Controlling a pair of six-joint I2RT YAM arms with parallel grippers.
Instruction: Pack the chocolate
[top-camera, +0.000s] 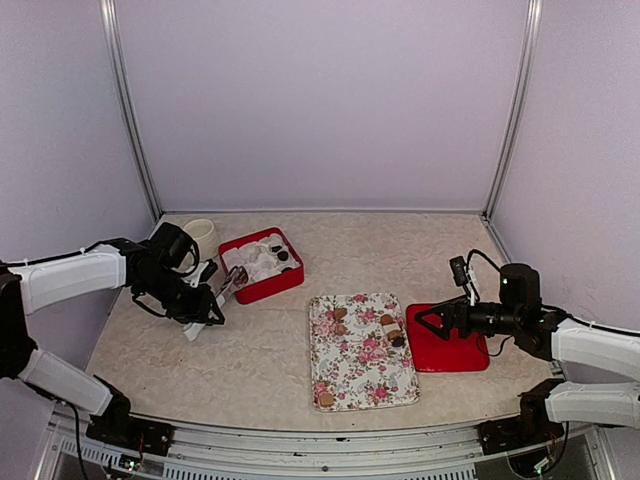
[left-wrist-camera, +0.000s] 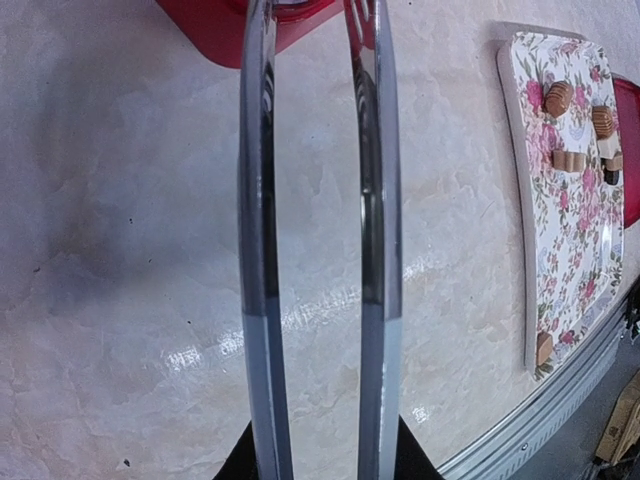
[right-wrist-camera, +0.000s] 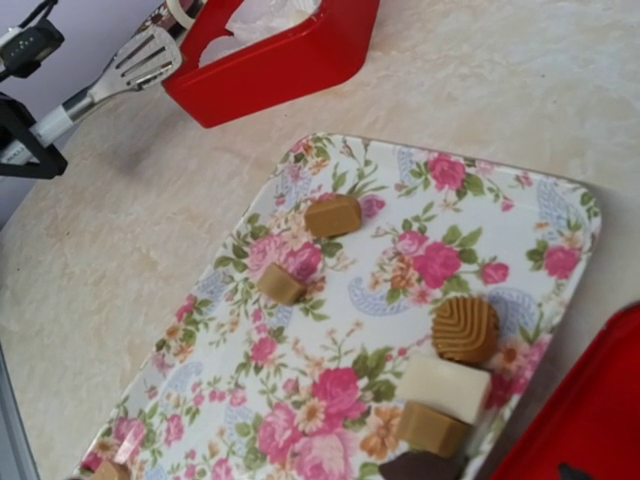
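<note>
The left claw (top-camera: 203, 303) is squeezed shut on the handle of the metal tongs (left-wrist-camera: 378, 250). The tong tips hang just beside the red box (top-camera: 265, 287), which sits toward the far edge of the table (top-camera: 250, 350), left of the middle. I can't see any piece between the tips. Most of the chocolate (right-wrist-camera: 465, 328) sits on the floral tray (top-camera: 352, 385) by the near edge. A few dark pieces lie in the box. The right claw (top-camera: 424, 322) is wide apart and holds nothing. It hangs over the red lid (top-camera: 455, 352), just beside the tray.

What could go wrong? The pieces are small and smooth, so the tongs might pinch one crooked and flick it off the tray. The long tongs could bump the box wall or twist in the claw. The right claw might knock the tray.
</note>
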